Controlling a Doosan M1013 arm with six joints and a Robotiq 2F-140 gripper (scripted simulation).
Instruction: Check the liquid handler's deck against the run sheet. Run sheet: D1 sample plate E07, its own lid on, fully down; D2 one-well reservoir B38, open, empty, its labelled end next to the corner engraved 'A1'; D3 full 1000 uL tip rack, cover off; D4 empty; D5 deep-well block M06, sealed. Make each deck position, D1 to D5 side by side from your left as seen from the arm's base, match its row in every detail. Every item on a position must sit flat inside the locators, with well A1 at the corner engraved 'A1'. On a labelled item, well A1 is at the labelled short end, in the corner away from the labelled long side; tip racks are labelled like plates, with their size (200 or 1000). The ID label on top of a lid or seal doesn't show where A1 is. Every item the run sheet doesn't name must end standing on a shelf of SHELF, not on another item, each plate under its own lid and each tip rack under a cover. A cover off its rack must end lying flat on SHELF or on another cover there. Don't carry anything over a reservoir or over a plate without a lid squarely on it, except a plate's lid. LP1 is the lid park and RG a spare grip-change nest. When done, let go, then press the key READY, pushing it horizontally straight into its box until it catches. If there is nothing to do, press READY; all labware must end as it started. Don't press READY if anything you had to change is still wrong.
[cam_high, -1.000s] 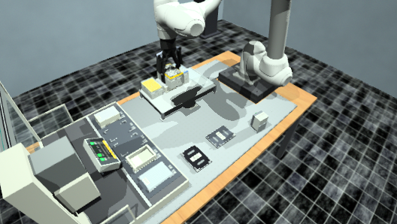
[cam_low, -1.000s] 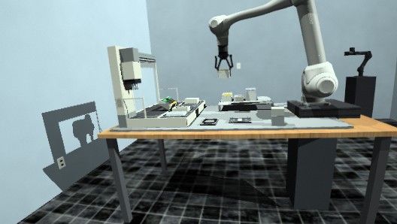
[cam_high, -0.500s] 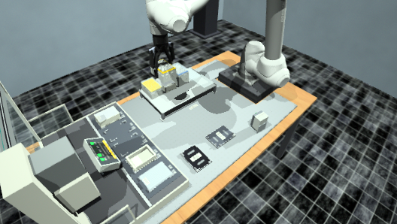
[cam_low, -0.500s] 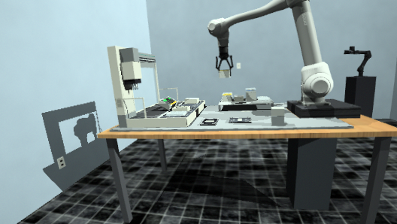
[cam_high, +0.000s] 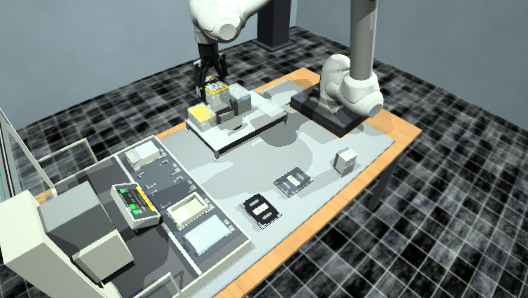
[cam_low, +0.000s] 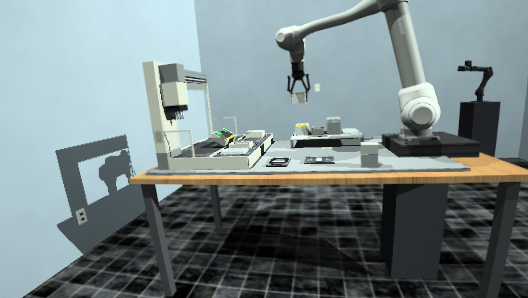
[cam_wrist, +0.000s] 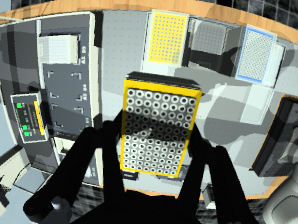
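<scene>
My gripper (cam_high: 210, 80) is shut on a yellow-rimmed tip rack (cam_high: 216, 90) with its cover off; the tips show as a dotted grid in the wrist view (cam_wrist: 160, 125). I hold it high above the table, over the left end of SHELF (cam_low: 327, 136), as the side view shows (cam_low: 299, 97). On SHELF (cam_high: 239, 122) stand a yellow-covered rack (cam_high: 201, 114), a dark item (cam_high: 225, 116) and a blue-rimmed rack (cam_high: 239, 97). The deck (cam_high: 175, 200) holds a pale block (cam_high: 142, 153) at its far end, an open white reservoir (cam_high: 187, 209) and a pale lidded plate (cam_high: 207, 234) at its near end, with two bare positions between.
Two black nests (cam_high: 260, 210) (cam_high: 293, 182) lie on the mat in front of the deck. A small grey key box (cam_high: 345, 161) stands near the right edge. The handler's panel (cam_high: 132, 202) and gantry (cam_low: 170, 100) flank the deck. The arm's base (cam_high: 340, 110) is at the back right.
</scene>
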